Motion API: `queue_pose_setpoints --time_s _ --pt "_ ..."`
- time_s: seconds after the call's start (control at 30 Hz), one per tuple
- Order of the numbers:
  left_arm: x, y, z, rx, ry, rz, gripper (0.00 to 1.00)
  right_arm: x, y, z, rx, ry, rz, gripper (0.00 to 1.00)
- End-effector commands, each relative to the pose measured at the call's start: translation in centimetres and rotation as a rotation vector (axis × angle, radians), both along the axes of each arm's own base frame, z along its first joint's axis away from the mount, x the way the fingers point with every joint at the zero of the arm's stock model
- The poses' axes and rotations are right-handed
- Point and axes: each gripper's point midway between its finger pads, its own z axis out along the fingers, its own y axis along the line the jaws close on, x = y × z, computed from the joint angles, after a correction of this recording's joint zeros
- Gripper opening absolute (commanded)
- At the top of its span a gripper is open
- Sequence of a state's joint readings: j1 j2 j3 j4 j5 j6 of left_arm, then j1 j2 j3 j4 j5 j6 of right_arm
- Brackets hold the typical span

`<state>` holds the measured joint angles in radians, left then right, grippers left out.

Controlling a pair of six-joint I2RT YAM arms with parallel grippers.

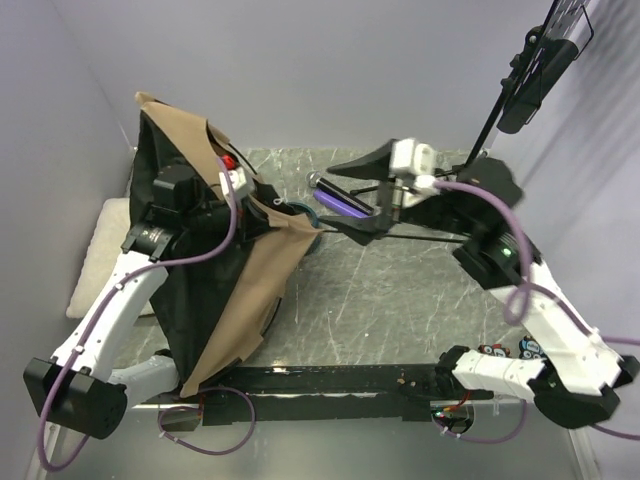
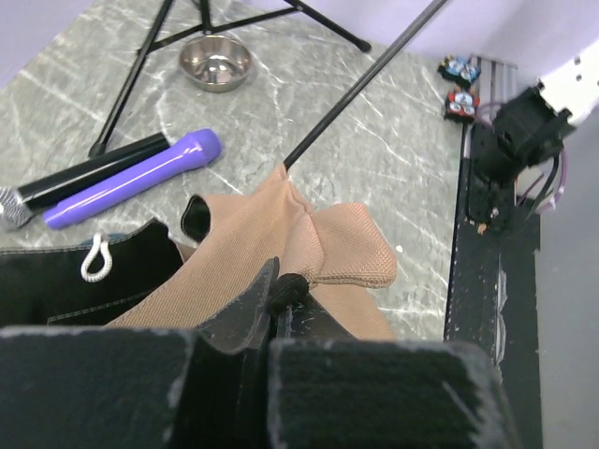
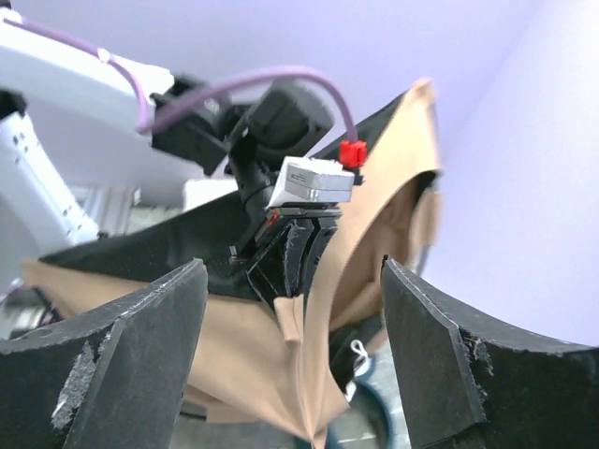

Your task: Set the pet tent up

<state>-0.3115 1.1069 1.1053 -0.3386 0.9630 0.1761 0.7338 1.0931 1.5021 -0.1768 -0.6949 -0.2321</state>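
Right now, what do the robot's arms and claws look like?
The left arm and right arm are white with chunky black joints. A purple cable runs along each. The left gripper and right gripper have black wedge-shaped fingers and a white block behind. The right arm shows a tiny green light.

A robotics lab cell — plain lilac walls (image 1: 300, 70); marble-patterned table (image 1: 400, 300); black mounting rail (image 1: 340, 380) at its edge

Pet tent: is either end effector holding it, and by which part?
The left end effector is shut on the pet tent, pinching a bunched fold of its tan fabric. The right end effector is open, holding nothing.
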Motion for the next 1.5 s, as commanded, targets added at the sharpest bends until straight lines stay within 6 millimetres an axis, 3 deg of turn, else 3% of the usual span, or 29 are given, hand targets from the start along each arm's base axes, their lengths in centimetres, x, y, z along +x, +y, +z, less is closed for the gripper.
queue_pose_setpoints --time_s 0.0,0.2,0.4,0.5,0.6,0.73,0.83,0.93,1.03,1.13,1.2,1.27,1.47 --pt "0.5 1.2 2.1 -0.082 0.029 -0.008 0.01 -1.8 -3.4 5.1 0.125 -0.098 -0.09 0.82" --pt "2.9 3.1 3.1 -0.145 0.101 0.037 0.01 -4.1 -5.4 5.3 0.127 -0.142 -0.087 0.81" --pt "4.2 3.0 3.2 -0.137 0.103 0.051 0.01 -6.7 -3.6 6.3 0.114 -0.168 0.086 0.81" --pt "3.9 2.9 3.5 -0.159 0.127 0.027 0.01 -8.0 -2.2 5.6 0.051 -0.2 0.15 0.75" --pt "3.5 3.0 4.3 -0.183 0.141 0.005 0.01 -7.1 -2.6 3.6 0.041 -0.165 0.088 0.61" --pt "4.0 4.1 4.9 -0.215 0.171 0.023 0.01 -8.7 -2.8 -1.9 -0.038 -0.065 0.164 0.42" --pt "4.0 4.7 5.7 -0.233 0.195 -0.012 0.01 -8.6 -2.9 -7.9 -0.146 -0.015 0.161 0.35" --pt "3.9 5.0 6.7 -0.231 0.182 -0.032 0.01 -6.4 -3.4 -10.7 -0.15 0.041 0.031 0.34" --pt "3.1 5.0 7.4 -0.231 0.178 -0.07 0.01 -3.0 -4.8 -8.5 -0.02 0.055 -0.159 0.37" --pt "2.3 5.0 7.6 -0.231 0.19 -0.102 0.01 -0.1 -7.1 -3.7 0.149 0.042 -0.337 0.4" --pt "2.0 4.9 7.7 -0.231 0.195 -0.119 0.01 0.0 -9.2 1.4 0.292 -0.031 -0.391 0.43" --pt "1.9 4.9 7.8 -0.231 0.2 -0.129 0.01 0.0 -10.9 4.5 0.38 -0.065 -0.437 0.47" --pt "2.0 4.9 8.1 -0.234 0.207 -0.141 0.01 -2.1 -12.4 9.3 0.478 -0.183 -0.409 0.51"
